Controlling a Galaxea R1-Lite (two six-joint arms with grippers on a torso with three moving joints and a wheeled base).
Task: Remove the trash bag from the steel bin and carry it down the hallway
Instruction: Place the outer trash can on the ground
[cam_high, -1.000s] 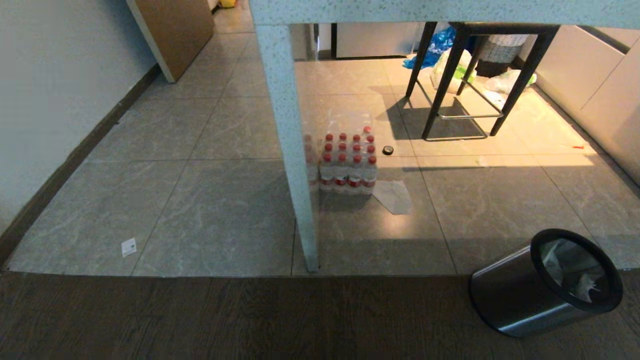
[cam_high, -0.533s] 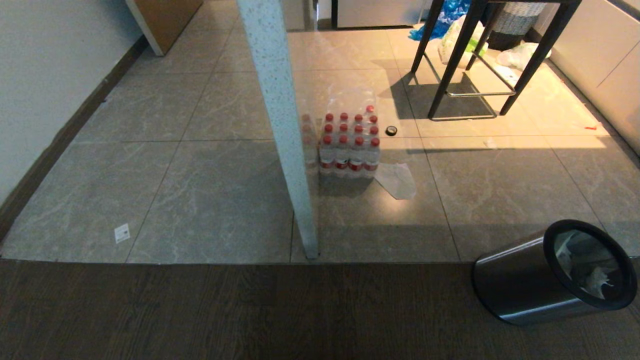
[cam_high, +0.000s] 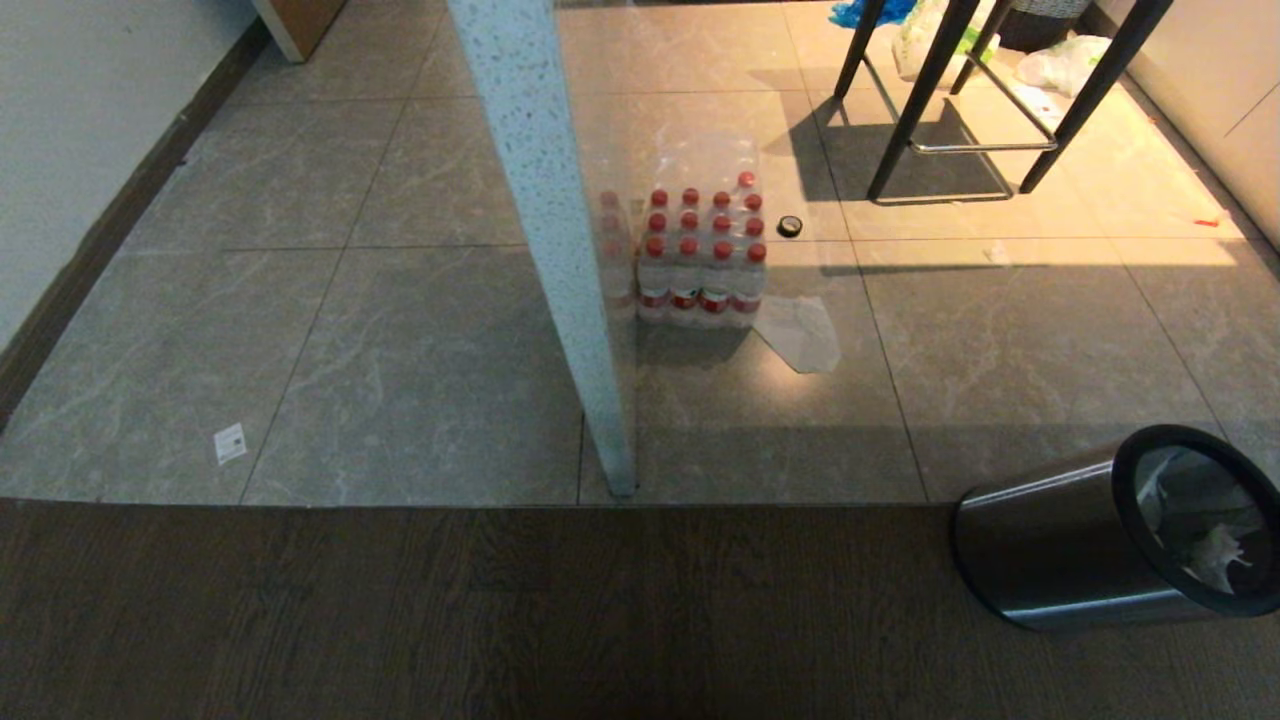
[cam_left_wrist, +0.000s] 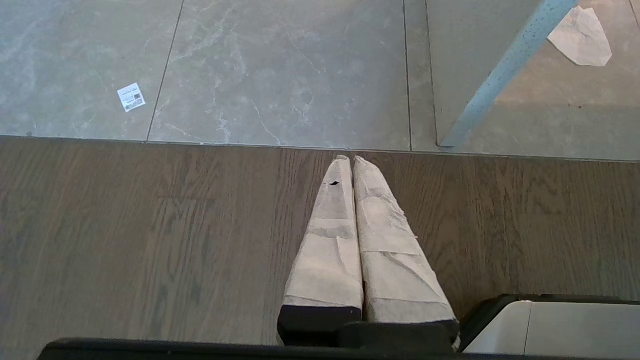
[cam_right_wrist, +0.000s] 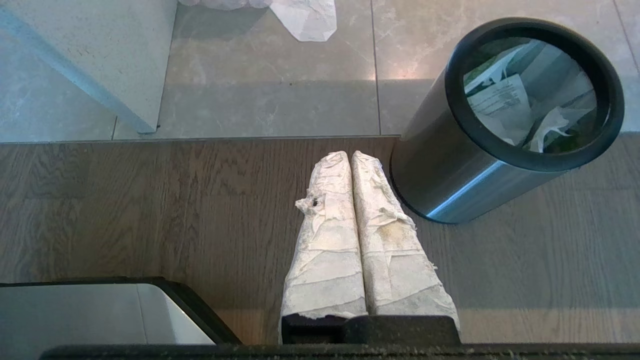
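The steel bin (cam_high: 1060, 545) (cam_right_wrist: 450, 165), shiny with a black rim, stands on the dark wood floor at the lower right of the head view. Inside it lies the trash bag (cam_right_wrist: 520, 107) (cam_high: 1200, 530), thin white plastic with green print, crumpled below the rim. My right gripper (cam_right_wrist: 350, 156) is shut with nothing in it, hanging over the wood floor just beside the bin's wall and apart from it. My left gripper (cam_left_wrist: 349, 160) is shut and empty too, over the wood floor near the tile edge. Neither arm shows in the head view.
A pale speckled table leg (cam_high: 555, 250) stands at the tile edge. Behind it sit a pack of red-capped bottles (cam_high: 700, 255), a sheet of paper (cam_high: 805, 335) and a small black cap (cam_high: 790, 226). A black stool frame (cam_high: 960, 110) stands further back. A wall with a dark baseboard (cam_high: 60, 290) runs along the left.
The whole head view has tilted downward: the tabletop edge and the far room have left the top, and more wood floor shows. Neither the bin nor the grippers moved.
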